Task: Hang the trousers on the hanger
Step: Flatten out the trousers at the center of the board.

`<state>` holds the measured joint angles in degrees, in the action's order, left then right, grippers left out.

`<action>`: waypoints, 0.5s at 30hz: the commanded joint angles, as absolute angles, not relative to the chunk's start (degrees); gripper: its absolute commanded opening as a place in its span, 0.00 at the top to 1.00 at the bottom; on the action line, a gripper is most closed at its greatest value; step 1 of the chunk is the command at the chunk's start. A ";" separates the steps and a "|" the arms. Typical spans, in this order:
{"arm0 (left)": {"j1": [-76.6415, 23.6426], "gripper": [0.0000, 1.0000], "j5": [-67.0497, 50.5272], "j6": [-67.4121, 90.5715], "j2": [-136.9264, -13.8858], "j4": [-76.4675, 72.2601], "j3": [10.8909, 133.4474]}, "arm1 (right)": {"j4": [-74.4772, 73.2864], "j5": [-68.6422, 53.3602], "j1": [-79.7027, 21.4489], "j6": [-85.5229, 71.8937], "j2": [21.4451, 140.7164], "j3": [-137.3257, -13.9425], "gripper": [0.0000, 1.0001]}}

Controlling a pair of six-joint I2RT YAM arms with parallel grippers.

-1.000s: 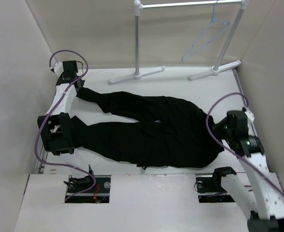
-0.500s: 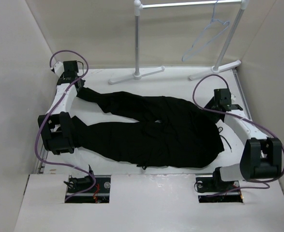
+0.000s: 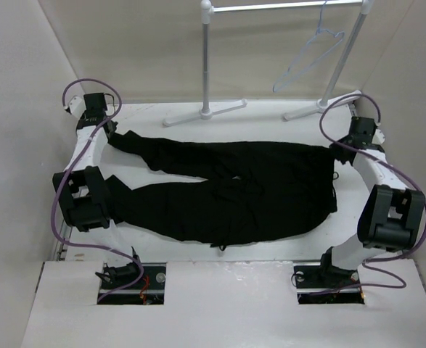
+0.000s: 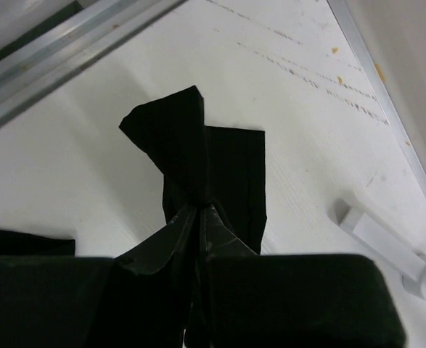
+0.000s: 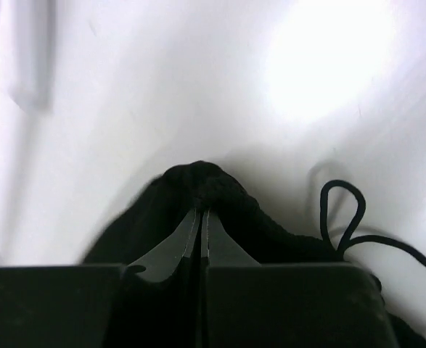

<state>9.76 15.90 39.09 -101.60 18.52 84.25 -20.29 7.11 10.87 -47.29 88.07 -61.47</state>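
Since the counter (image 3: 271, 116) carries the trousers (image 3: 234, 188) spread nearly from one side to the other, waist to my right and legs running left, my biggest worry is the sheer span of cloth. If I raise it by two pinched corners alone, the middle will likely sag and drag, and the nearer leg, which neither gripper holds, could swing loose or catch on an arm. The rack (image 3: 207, 65) stands at the far edge and the hanger (image 3: 308, 61) dangles from its bar on the right, well apart from the trousers; thin wire hung by its hook could swing or slip off if cloth brushes it. The left gripper (image 4: 200, 210) is clamped on the cuff of the farther leg at the far-left corner, and the right gripper (image 5: 200, 212) is clamped on a bunched bit of waistband at the far right. Both bites look shallow to me, so the soft fabric could pull out under tension. The trousers are plain black and matte, lying mostly flat with soft wrinkles near the seat and the legs parted in a narrow V. The pinched cuff is folded over, and a drawstring (image 5: 347, 217) loops loose just beside the right gripper, where it might snag.
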 commanded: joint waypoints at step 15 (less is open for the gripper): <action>10.94 0.97 13.89 40.87 -85.09 12.57 96.77 | -11.86 2.37 18.24 -55.63 83.43 -66.54 0.97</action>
